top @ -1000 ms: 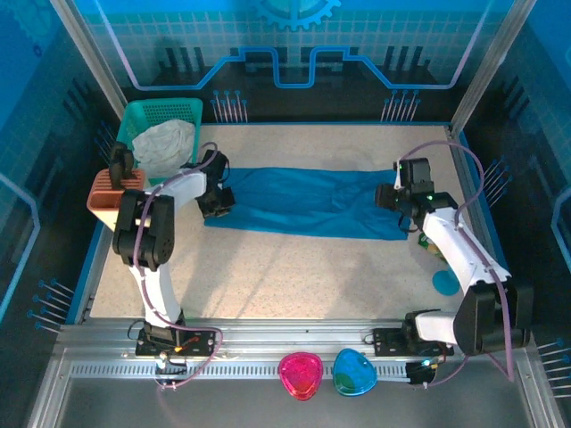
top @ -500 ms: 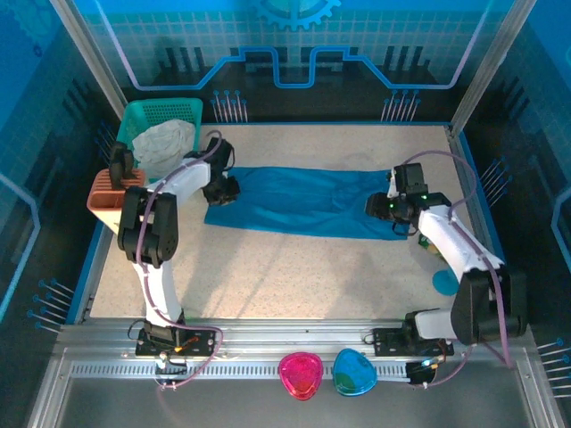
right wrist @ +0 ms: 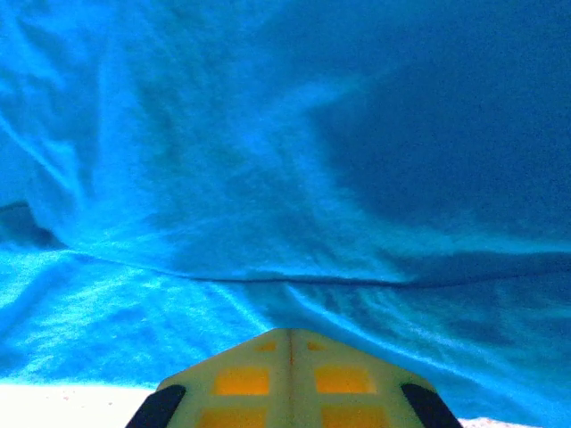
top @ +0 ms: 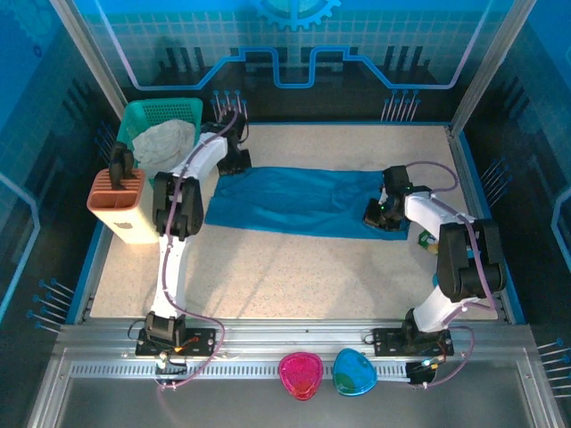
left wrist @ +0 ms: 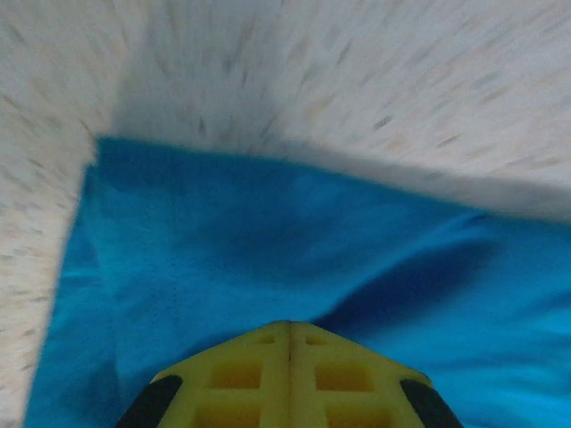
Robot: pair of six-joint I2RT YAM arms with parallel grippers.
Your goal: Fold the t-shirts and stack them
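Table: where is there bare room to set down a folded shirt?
Widest bare patch: the table between the t-shirt and the near rail. A narrower strip lies between the shirt and the back wall. Crowded: the left edge, with the basket and rack.

no words, numbers or brand marks can be read anywhere. the only sign is a gear emblem (top: 294, 9) at the top edge of the back wall (top: 375, 36), with no lettering on it.
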